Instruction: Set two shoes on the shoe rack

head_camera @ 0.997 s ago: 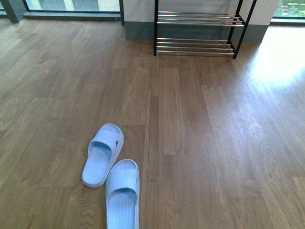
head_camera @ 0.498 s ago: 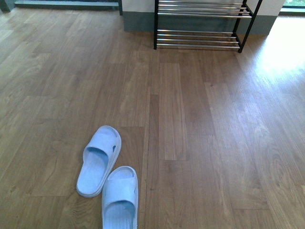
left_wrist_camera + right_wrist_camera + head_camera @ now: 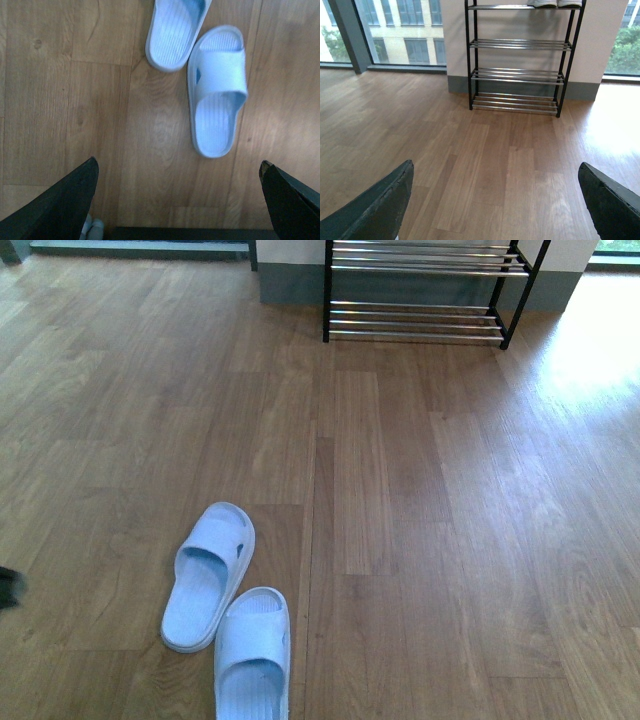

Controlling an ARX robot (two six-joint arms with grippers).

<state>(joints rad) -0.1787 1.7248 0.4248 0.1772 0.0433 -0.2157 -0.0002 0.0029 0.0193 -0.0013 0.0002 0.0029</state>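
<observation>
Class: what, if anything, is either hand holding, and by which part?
Nothing. The left hand and right hand are open and empty; the slippers lie on the floor.

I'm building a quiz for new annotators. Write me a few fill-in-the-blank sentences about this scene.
The two shoes are light ___ slides.
They lie on the ___ floor, not on the shoe rack.
The left gripper and right gripper are both ___.
Missing words: blue; wooden; open.
</observation>
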